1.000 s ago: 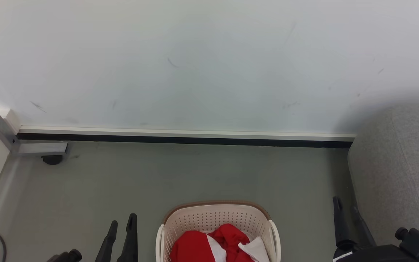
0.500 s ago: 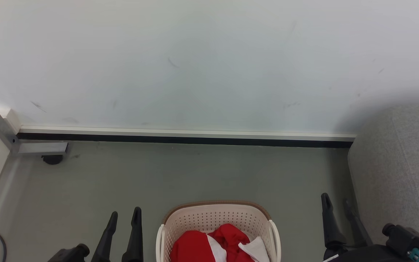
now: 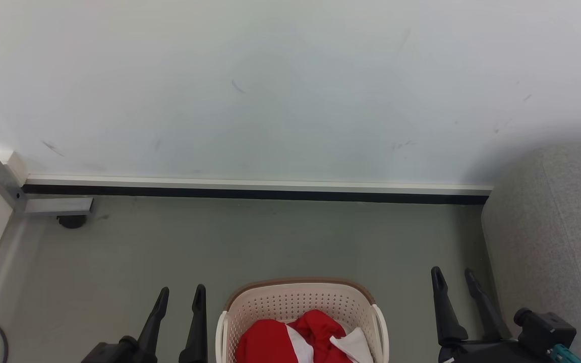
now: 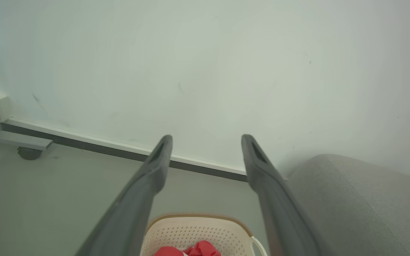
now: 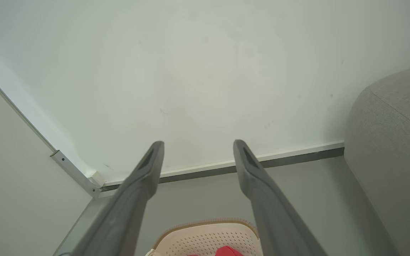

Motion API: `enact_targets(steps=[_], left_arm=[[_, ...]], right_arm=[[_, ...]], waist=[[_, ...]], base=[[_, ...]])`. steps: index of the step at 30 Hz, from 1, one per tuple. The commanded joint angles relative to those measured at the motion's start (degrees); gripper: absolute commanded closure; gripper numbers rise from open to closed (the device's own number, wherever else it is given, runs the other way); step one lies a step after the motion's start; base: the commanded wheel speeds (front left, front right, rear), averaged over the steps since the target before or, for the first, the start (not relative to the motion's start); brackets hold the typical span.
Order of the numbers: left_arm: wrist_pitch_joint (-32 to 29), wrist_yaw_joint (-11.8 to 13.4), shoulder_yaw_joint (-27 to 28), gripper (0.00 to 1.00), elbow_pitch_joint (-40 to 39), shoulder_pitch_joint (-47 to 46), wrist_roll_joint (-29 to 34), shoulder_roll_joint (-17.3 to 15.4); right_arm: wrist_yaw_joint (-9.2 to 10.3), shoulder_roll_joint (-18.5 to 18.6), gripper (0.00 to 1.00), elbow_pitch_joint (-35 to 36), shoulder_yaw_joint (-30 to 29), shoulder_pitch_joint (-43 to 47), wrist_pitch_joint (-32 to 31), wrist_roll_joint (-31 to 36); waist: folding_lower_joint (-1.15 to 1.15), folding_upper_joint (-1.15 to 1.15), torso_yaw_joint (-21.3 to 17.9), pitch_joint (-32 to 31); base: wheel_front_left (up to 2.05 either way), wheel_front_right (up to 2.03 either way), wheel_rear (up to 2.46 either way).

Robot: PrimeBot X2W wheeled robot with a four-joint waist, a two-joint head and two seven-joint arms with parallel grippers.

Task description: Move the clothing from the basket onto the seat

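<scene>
At the foot of a scuffed pale wall (image 3: pixel 270 101), a cream plastic basket (image 3: pixel 295 300) with perforated sides, a brown rim and white side handles sits on the smooth grey-green floor (image 3: pixel 270 237), the clothing (image 3: pixel 270 345), soft bright red fabric with white panels, crumpled inside it at the bottom edge of the head view. The seat (image 3: pixel 558 242), a grey textured-fabric sofa with a rounded edge, stands to the basket's right, against the wall. The left tool (image 3: pixel 182 291) hangs over the floor just left of the basket, its two long dark fingers spread and empty; the right tool (image 3: pixel 453 272), likewise wide open and holding nothing, hangs over the strip of floor between basket and seat. Compared with a second ago, the left tool has edged up and towards the basket, and the right tool has slid from the seat's edge towards the basket; basket and clothing lie as before. Bare floor runs from the basket's far rim to the black-and-white skirting (image 3: pixel 255 191), and a metal frame foot (image 3: pixel 58 205) with a dark caster (image 3: pixel 71 221) occupies the far-left corner
</scene>
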State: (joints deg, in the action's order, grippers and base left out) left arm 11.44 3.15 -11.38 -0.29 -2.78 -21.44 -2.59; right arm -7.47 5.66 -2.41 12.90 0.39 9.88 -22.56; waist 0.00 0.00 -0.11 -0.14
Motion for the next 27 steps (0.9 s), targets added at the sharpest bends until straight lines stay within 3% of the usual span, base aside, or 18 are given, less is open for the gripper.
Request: enact_targets(steps=[1,27], left_arm=[[0.60,0.32,-0.13,0.00,-0.77,-0.85,1.58,-0.34],[2.97,2.52,-1.83,0.00,-3.49,-0.41,14.38,-0.41]], right_arm=[[-0.03,0.39,0.00,0.63,0.43,-0.92,0.57,1.47],[-0.04,-1.61,0.00,0.83,1.26,0.06,4.00,13.25]], waist=[[0.00,0.00,-0.01,0.05],[0.00,0.00,-0.54,-0.64]], base=[[0.00,0.00,0.00],[0.00,0.00,0.00]])
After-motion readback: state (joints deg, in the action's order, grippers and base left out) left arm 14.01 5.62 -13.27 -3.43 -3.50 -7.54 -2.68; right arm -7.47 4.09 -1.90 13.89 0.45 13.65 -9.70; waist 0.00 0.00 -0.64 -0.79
